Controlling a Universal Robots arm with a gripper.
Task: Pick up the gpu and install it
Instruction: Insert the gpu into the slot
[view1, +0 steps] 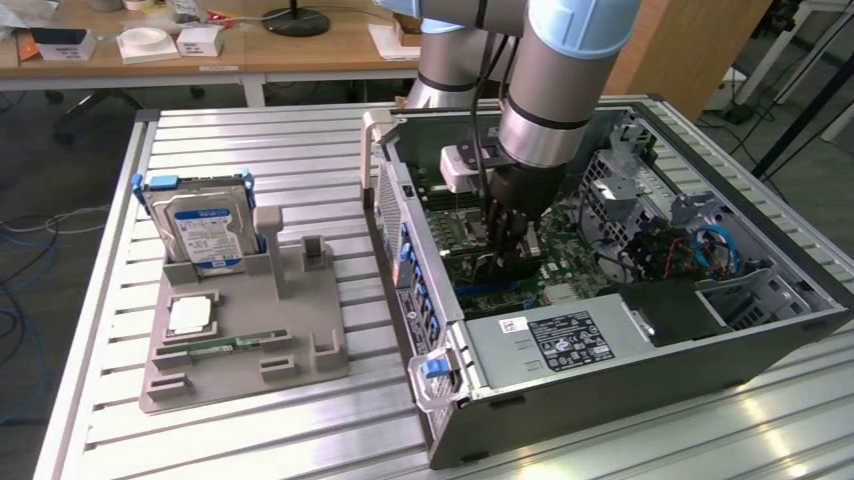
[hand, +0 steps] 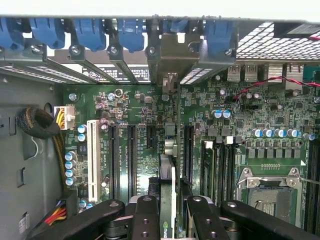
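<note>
Start at the gripper (hand: 172, 220): its fingers (hand: 145, 220) are closed most of the way on the gpu (hand: 169, 180), which you see edge-on in the wrist view, standing upright between them over the motherboard (hand: 150, 150). In the exterior view the gripper (view1: 511, 262) is down inside the open computer case (view1: 747, 330), the card hidden behind the fingers.

Risks to check:

1. Misalignment. The card edge appears to sit above the expansion slots (hand: 131, 155), and several run parallel. An offset would likely press the connector against the board rather than into a slot.
2. Bracket fouling. The card's far end points toward the rear slot bay with blue retainers (hand: 130, 35). A tilted card may catch there.
3. Slippage. The grip is on a thin edge; downward force could rotate the card.

Beyond, the hard drive (view1: 200, 225) and memory stick (view1: 234, 343) rest on the grey fixture (view1: 247, 375) on the worktop (view1: 94, 300).
</note>
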